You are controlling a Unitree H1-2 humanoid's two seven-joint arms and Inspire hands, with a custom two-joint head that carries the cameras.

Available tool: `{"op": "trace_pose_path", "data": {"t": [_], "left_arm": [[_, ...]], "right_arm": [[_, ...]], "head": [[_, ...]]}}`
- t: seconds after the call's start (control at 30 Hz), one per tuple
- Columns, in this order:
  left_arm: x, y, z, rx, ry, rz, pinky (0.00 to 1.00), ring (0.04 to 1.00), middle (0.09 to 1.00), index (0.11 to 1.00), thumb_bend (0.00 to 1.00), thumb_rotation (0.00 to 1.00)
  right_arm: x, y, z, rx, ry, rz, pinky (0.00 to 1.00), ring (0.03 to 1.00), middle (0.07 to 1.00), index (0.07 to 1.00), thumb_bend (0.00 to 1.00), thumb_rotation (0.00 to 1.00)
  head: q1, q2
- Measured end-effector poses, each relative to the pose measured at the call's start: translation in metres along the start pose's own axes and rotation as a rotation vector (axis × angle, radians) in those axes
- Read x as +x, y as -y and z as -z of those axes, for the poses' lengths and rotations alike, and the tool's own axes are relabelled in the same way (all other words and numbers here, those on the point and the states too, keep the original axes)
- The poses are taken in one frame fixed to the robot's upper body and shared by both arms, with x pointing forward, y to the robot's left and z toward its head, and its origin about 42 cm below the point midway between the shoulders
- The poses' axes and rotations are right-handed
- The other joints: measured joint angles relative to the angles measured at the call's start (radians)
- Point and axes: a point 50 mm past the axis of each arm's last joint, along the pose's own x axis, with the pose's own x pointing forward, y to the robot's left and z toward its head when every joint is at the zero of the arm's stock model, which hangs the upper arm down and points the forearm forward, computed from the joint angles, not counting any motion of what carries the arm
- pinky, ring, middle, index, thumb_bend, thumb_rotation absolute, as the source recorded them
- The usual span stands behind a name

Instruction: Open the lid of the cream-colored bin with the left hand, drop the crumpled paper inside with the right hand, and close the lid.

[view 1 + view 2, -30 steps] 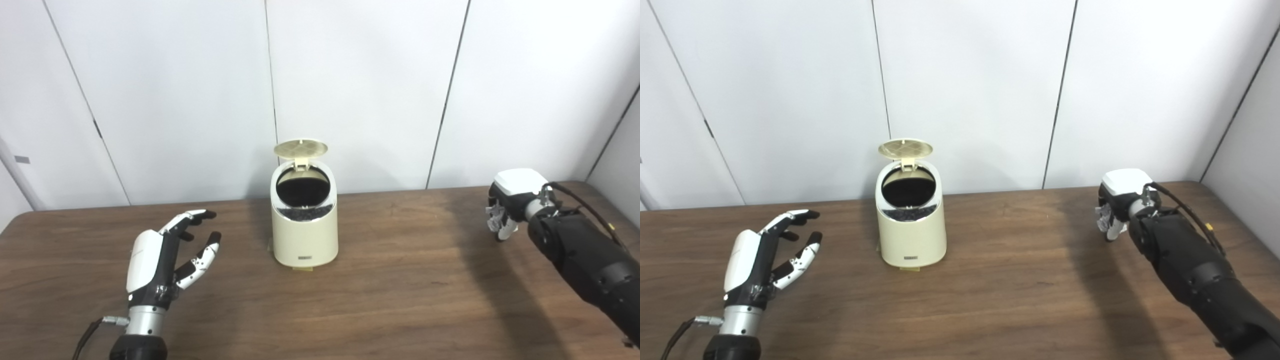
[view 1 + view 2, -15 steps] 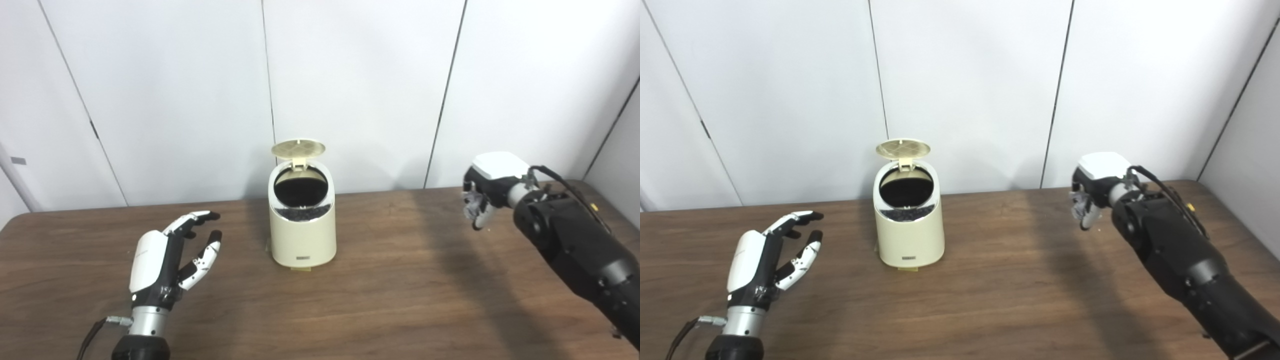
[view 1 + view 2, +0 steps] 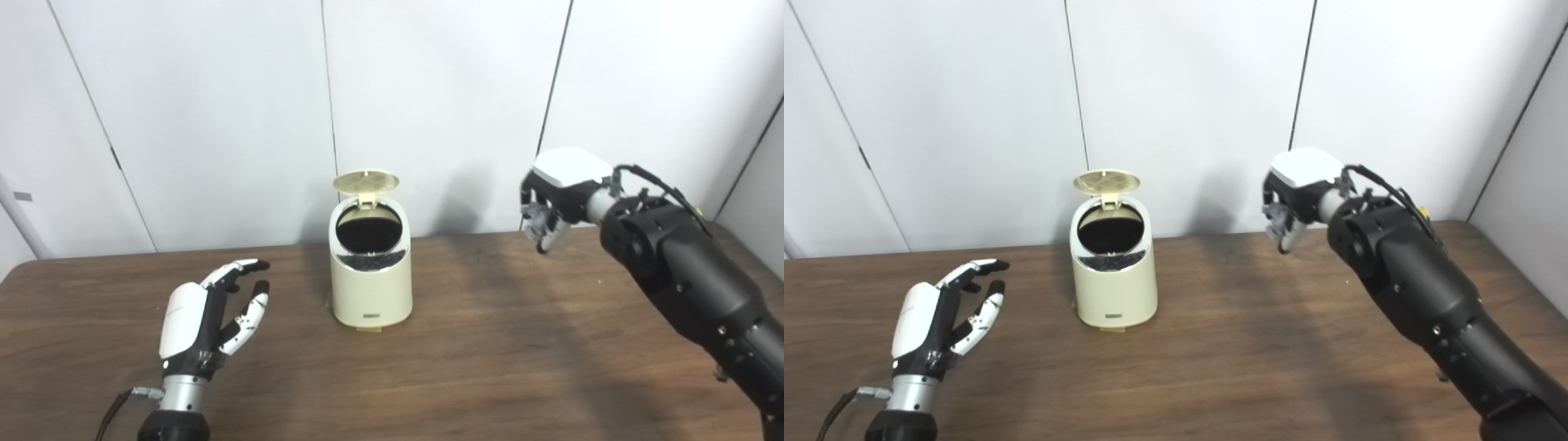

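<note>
The cream-colored bin (image 3: 370, 288) stands mid-table near the back, and its round lid (image 3: 365, 181) is tipped up, showing a dark inside. My right hand (image 3: 554, 196) hangs in the air to the right of the bin and higher than its rim, shut on the crumpled paper (image 3: 532, 215), a grey wad peeking out under the fingers. My left hand (image 3: 205, 315) rests low over the table, left of the bin and apart from it, fingers spread and empty.
The brown wooden table (image 3: 465, 361) runs across the whole view, with white wall panels (image 3: 441, 92) right behind the bin. My dark right forearm (image 3: 686, 288) slants in from the lower right corner.
My right hand has risen off the table and swung left toward the bin, carrying the paper. The left hand and the bin have stayed put, lid still up.
</note>
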Motion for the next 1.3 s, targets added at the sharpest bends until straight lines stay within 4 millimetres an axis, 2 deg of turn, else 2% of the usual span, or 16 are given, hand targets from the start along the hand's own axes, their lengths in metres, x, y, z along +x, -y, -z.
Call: {"op": "trace_pose_path", "data": {"t": [0.03, 0.1, 0.2, 0.47, 0.53, 0.57, 0.6, 0.67, 0.73, 0.8, 0.83, 0.9, 1.0, 1.1, 1.2, 1.3], "left_arm": [[0.0, 0.0, 0.0, 0.0, 0.001, 0.001, 0.65, 0.76, 0.747, 0.739, 0.28, 0.73], [0.0, 0.001, -0.001, 0.0, 0.002, 0.002, 0.65, 0.76, 0.745, 0.736, 0.27, 0.73], [0.001, 0.002, -0.002, 0.0, 0.005, 0.002, 0.65, 0.759, 0.745, 0.731, 0.27, 0.72], [0.001, 0.005, -0.003, 0.019, -0.005, 0.0, 0.69, 0.782, 0.759, 0.74, 0.3, 0.76], [0.001, 0.006, -0.004, 0.025, -0.008, 0.003, 0.69, 0.781, 0.762, 0.746, 0.3, 0.75], [0.001, 0.006, -0.004, 0.027, -0.01, 0.003, 0.7, 0.782, 0.764, 0.749, 0.3, 0.74], [0.001, 0.006, -0.003, 0.028, -0.013, 0.003, 0.7, 0.784, 0.766, 0.751, 0.3, 0.74], [0.001, 0.006, -0.003, 0.029, -0.017, 0.001, 0.71, 0.787, 0.767, 0.749, 0.29, 0.72], [0.001, 0.007, -0.004, 0.027, -0.019, 0.002, 0.71, 0.788, 0.769, 0.751, 0.29, 0.73], [0.001, 0.008, -0.005, 0.025, -0.022, 0.003, 0.71, 0.787, 0.77, 0.75, 0.3, 0.73], [0.002, 0.009, -0.005, 0.024, -0.021, 0.003, 0.7, 0.785, 0.769, 0.749, 0.3, 0.72], [0.002, 0.009, -0.005, 0.024, -0.024, 0.003, 0.7, 0.784, 0.77, 0.749, 0.31, 0.72], [0.002, 0.009, -0.004, 0.028, -0.038, 0.002, 0.7, 0.788, 0.77, 0.754, 0.31, 0.74], [0.002, 0.009, -0.004, 0.028, -0.038, 0.003, 0.71, 0.79, 0.768, 0.747, 0.31, 0.75], [0.002, 0.009, -0.005, 0.027, -0.037, 0.004, 0.71, 0.792, 0.767, 0.746, 0.31, 0.76], [0.002, 0.01, -0.005, 0.026, -0.035, 0.005, 0.72, 0.791, 0.77, 0.752, 0.33, 0.78]], "right_arm": [[0.001, 0.004, -0.004, -0.024, 0.012, -0.008, 0.2, 0.271, 0.466, 0.487, 0.53, 0.0], [0.002, 0.018, -0.014, -0.048, 0.024, -0.006, 0.19, 0.273, 0.409, 0.502, 0.53, 0.0], [0.004, 0.031, -0.028, -0.046, 0.063, 0.018, 0.23, 0.299, 0.4, 0.511, 0.52, 0.0], [0.0, 0.044, -0.069, 0.012, 0.167, 0.071, 0.2, 0.264, 0.39, 0.505, 0.52, 0.0], [0.0, 0.047, -0.077, 0.012, 0.19, 0.065, 0.25, 0.342, 0.426, 0.509, 0.52, 0.0], [0.0, 0.049, -0.079, 0.008, 0.197, 0.063, 0.39, 0.398, 0.43, 0.505, 0.52, 0.0], [0.0, 0.051, -0.082, 0.004, 0.202, 0.062, 0.46, 0.427, 0.428, 0.505, 0.52, 0.0], [0.001, 0.059, -0.089, 0.002, 0.211, 0.077, 0.28, 0.383, 0.433, 0.521, 0.51, 0.0], [0.0, 0.065, -0.097, 0.002, 0.223, 0.097, 0.17, 0.377, 0.469, 0.5, 0.52, 0.0], [0.0, 0.068, -0.107, 0.003, 0.238, 0.112, 0.13, 0.382, 0.486, 0.486, 0.52, 0.0], [0.0, 0.068, -0.111, 0.001, 0.246, 0.114, 0.11, 0.245, 0.476, 0.483, 0.53, 0.0], [0.0, 0.068, -0.12, -0.008, 0.264, 0.118, 0.09, 0.171, 0.471, 0.481, 0.53, 0.0], [-0.001, 0.068, -0.126, -0.028, 0.293, 0.151, 0.08, 0.131, 0.469, 0.477, 0.53, 0.0], [-0.001, 0.069, -0.127, -0.031, 0.307, 0.164, 0.12, 0.176, 0.47, 0.479, 0.53, 0.0], [-0.001, 0.07, -0.131, -0.003, 0.313, 0.158, 0.16, 0.223, 0.403, 0.5, 0.52, 0.0], [-0.001, 0.07, -0.138, 0.024, 0.333, 0.151, 0.22, 0.295, 0.417, 0.507, 0.53, 0.0]], "head": [[0.0, 0.0], [0.002, -0.002], [0.003, 0.0], [0.018, 0.003], [0.02, 0.003], [0.021, 0.003], [0.023, 0.003], [0.025, 0.002], [0.026, 0.002], [0.028, 0.002], [0.028, 0.002], [0.031, 0.002], [0.035, 0.002], [0.035, 0.002], [0.04, 0.0], [0.043, -0.002]]}}
